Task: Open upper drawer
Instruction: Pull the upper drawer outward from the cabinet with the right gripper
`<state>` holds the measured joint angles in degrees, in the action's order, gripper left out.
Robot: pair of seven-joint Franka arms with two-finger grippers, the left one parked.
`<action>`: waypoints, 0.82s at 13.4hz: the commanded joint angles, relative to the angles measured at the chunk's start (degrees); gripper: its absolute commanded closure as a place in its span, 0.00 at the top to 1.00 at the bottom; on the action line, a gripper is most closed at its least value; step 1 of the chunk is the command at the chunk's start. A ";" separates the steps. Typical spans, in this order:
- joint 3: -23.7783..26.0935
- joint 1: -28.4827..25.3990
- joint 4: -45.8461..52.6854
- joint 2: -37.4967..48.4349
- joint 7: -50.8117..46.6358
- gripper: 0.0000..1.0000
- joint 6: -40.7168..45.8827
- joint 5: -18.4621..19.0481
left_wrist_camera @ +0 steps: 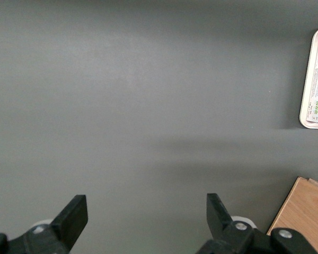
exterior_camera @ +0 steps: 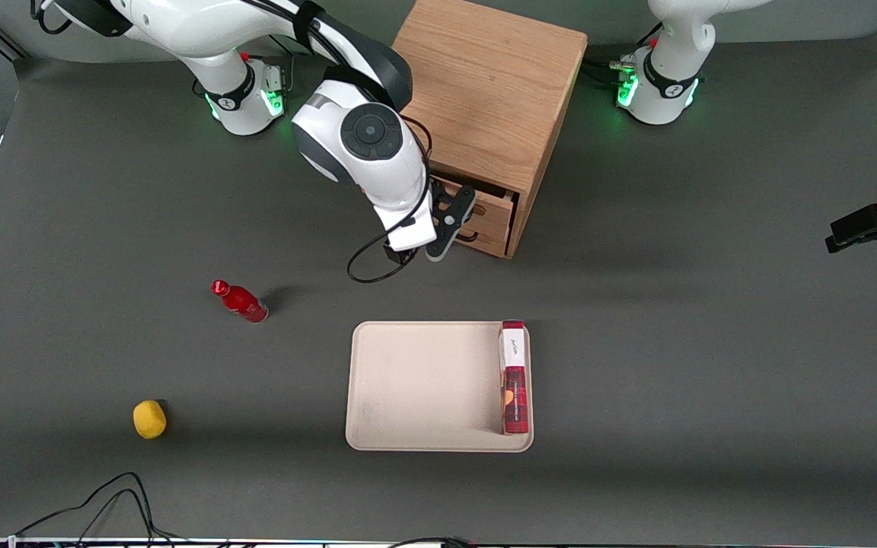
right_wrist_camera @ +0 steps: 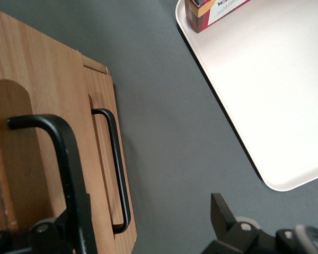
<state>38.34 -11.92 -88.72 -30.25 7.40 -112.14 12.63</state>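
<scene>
The wooden cabinet [exterior_camera: 492, 84] stands at the table's middle, far from the front camera, its drawer fronts turned toward that camera. The upper drawer [exterior_camera: 493, 209] seems to stand out a little from the cabinet. In the right wrist view its oak front [right_wrist_camera: 42, 79] and black wire handle [right_wrist_camera: 69, 153] are close to the camera; the lower drawer's handle [right_wrist_camera: 119, 169] lies beside it. My right gripper [exterior_camera: 446, 224] is open right in front of the upper drawer. In the right wrist view the gripper [right_wrist_camera: 143, 227] has the upper handle between its fingers, close to one finger.
A cream tray [exterior_camera: 408, 380] lies nearer the front camera than the cabinet, with a red and white box [exterior_camera: 514, 377] along one edge. A red bottle [exterior_camera: 240, 301] and a yellow object [exterior_camera: 149, 419] lie toward the working arm's end.
</scene>
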 commanded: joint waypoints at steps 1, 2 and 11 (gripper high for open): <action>-0.11 0.32 1.44 -0.78 2.53 1.00 -0.18 1.34; -0.46 0.49 1.62 -0.78 2.97 1.00 -0.09 1.34; -0.64 1.81 2.41 -0.78 4.56 1.00 -0.09 1.26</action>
<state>37.24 -10.31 -87.58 -30.25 10.68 -112.32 12.67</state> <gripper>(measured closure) 0.000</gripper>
